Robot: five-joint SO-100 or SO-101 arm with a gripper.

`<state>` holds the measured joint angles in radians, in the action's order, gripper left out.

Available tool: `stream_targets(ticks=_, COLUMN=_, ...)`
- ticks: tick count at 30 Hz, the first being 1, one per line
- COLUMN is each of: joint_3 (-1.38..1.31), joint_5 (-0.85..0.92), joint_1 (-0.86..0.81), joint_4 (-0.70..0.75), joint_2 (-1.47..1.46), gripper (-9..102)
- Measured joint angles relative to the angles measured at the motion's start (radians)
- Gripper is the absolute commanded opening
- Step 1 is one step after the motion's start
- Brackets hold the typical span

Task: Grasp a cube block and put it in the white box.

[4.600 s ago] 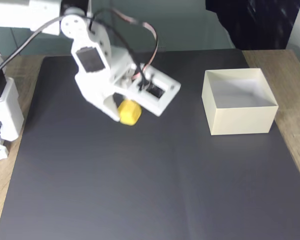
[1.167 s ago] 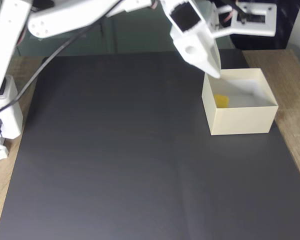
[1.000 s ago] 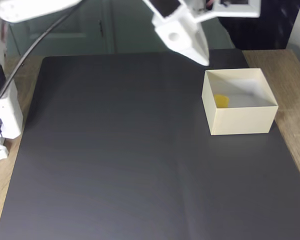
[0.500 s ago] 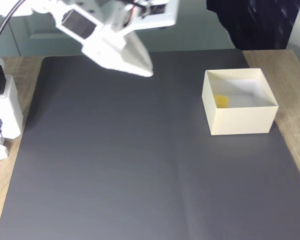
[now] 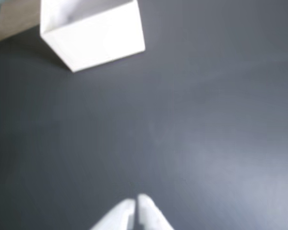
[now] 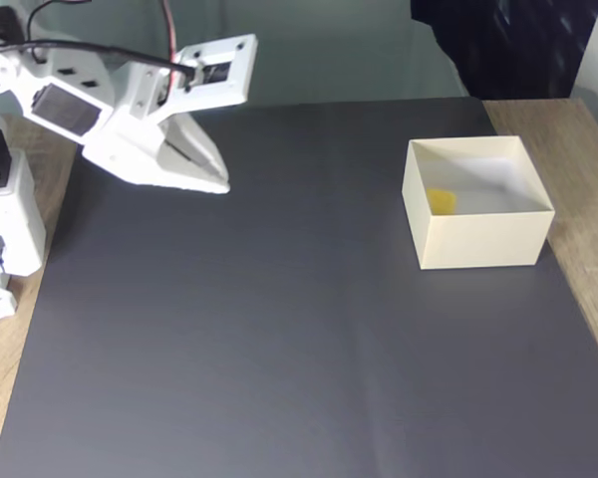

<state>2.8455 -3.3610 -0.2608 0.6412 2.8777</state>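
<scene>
The small yellow cube block lies inside the white box, against its left wall in the fixed view. The box stands at the right side of the dark mat. My white gripper hangs far to the left of the box, above the mat's upper left part, its two fingers pressed together with nothing between them. In the wrist view the gripper pokes up from the bottom edge, shut and empty, and the white box sits at the top left, its inside barely seen.
A dark grey mat covers most of the wooden table. The arm's white base stands at the left edge. A dark object sits behind the table at the top right.
The cube went from the gripper's hold on the mat into the box. Since then the arm has swung away from the box to the left and lowered, fingers shut.
</scene>
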Motion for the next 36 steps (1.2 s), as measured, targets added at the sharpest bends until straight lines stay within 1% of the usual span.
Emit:
stream_targets(ticks=6, joint_3=0.086, joint_5=0.008, joint_1=0.017, joint_4=0.089, joint_2=0.144, gripper=0)
stream_targets(ticks=15, joint_3=0.173, joint_5=0.018, joint_1=0.023, joint_4=0.265, joint_2=0.391, gripper=0)
stream_targets(ticks=24, joint_3=0.196, joint_5=0.025, joint_1=0.002, joint_4=0.27, joint_2=0.396, gripper=0)
stream_targets(ticks=30, joint_3=0.242, joint_5=0.025, joint_1=-0.084, joint_4=0.285, joint_2=0.396, gripper=0)
stream_targets(ticks=33, joint_3=0.265, joint_5=0.049, joint_1=-0.1, joint_4=0.304, joint_2=0.396, gripper=0)
stream_targets(ticks=36, joint_3=0.29, joint_5=0.112, joint_1=-0.103, joint_4=0.331, joint_2=0.396, gripper=0)
